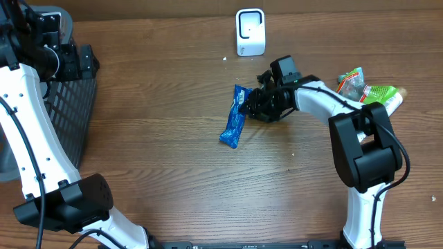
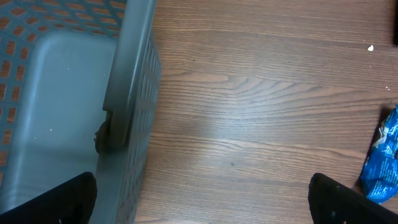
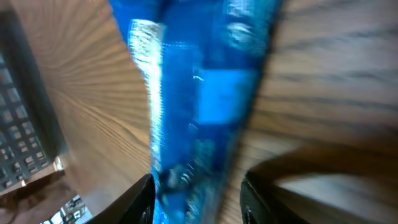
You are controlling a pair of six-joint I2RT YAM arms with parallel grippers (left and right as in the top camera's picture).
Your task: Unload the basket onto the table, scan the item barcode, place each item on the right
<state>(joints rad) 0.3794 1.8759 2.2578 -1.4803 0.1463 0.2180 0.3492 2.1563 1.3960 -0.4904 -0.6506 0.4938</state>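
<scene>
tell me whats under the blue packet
Wooden table shows all around the blue packet, so it seems to lie on the wood. Its underside and anything beneath are covered.

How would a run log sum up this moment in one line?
left gripper: open, above basket edge | right gripper: around blue packet, grip unclear | scanner: apart from packet

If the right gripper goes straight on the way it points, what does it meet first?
The blue packet, lying between the fingers of the right gripper; the wrist view is blurred.
</scene>
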